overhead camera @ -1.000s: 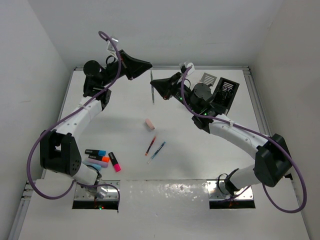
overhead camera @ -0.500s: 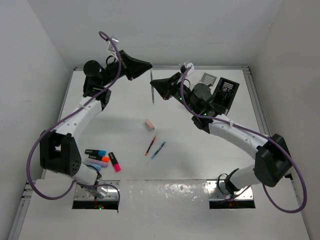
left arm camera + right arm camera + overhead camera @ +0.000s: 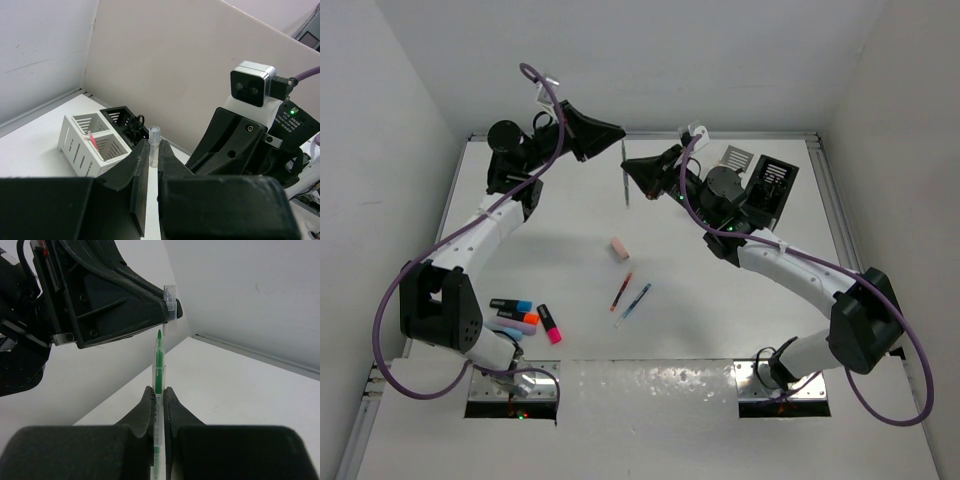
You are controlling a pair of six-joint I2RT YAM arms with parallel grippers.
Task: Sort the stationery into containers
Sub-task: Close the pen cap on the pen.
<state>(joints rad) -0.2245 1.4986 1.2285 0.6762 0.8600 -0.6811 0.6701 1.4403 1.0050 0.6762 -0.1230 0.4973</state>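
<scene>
**Cap and pen held apart above the far table**

Nearest, on the left side of the table (image 3: 720, 300), close to the left arm's base: a cluster of highlighters (image 3: 549, 323), lying flat.

Toward the middle: red pen (image 3: 621, 291) and blue pen (image 3: 634, 303), side by side, both slanted, just apart. A little farther: pink eraser (image 3: 618, 247), alone, well apart from the highlighters.

Above the far middle, raised off the table:
- **Right gripper** (image 3: 158, 395): fingers pressed onto the barrel of a green pen (image 3: 158, 360), pinching it. Pen reaching out past the fingertips, green tip bare.
- **Left gripper** (image 3: 152, 162): facing the right gripper from the other side. Fingers closed on a clear cap (image 3: 154, 136), pinching its lower part, with the closed end standing up past the fingertips.
- **Cap and pen:** cap near the pen tip and slightly to one side of it, not over it.

Farthest, toward the right rear corner: white organiser (image 3: 737, 157) and black organiser (image 3: 775, 180), upright and side by side, partly hidden behind the right arm in the top view.

From the left wrist view:
- a thin pink item (image 3: 92, 140), leaning in one compartment of the white organiser
- scissors (image 3: 136, 124), standing in the black organiser with handles up
</scene>
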